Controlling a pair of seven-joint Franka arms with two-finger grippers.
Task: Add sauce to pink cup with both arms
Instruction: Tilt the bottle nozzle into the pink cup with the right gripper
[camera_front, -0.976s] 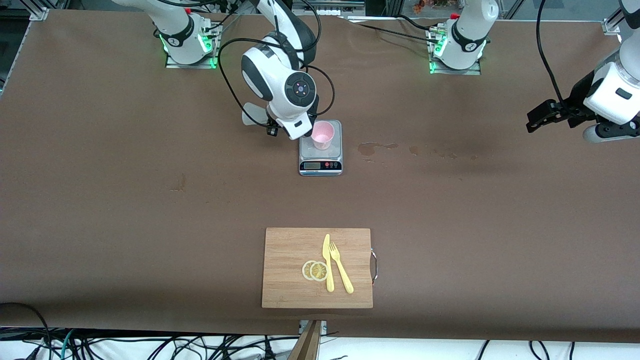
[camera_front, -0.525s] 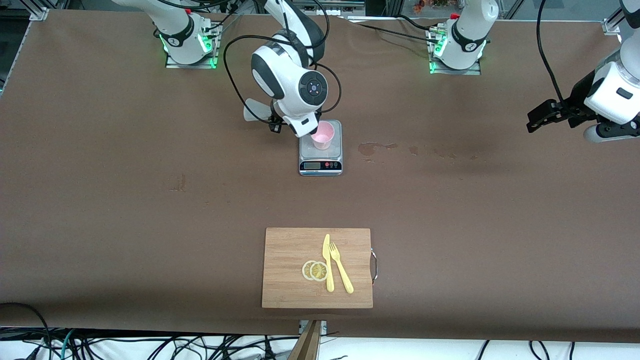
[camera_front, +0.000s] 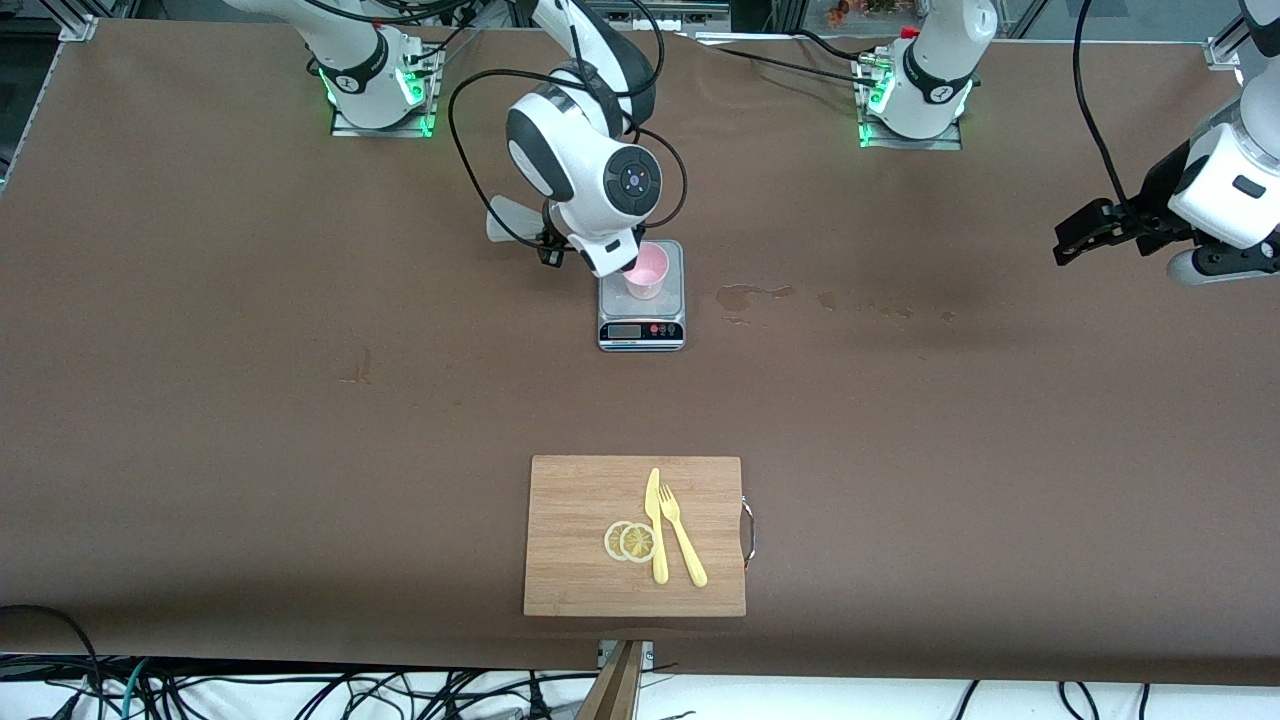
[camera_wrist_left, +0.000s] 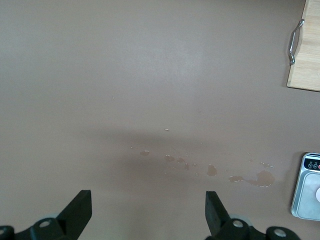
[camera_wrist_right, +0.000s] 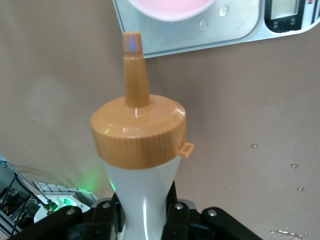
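Right hand (camera_wrist_right: 145, 212) grips the sauce (camera_wrist_right: 140, 150) tight, its nozzle tipped toward the cup (camera_front: 645, 270) on the scale (camera_front: 642, 320) at upper centre. Best to bring the tip over the rim, then squeeze gently. Left hand (camera_wrist_left: 147, 215) waits spread wide over bare worktop (camera_front: 200, 400).

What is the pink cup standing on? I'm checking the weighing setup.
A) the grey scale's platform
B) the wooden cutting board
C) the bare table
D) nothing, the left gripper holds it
A: the pink cup stands on the grey scale, above its display, away from the cutting board.
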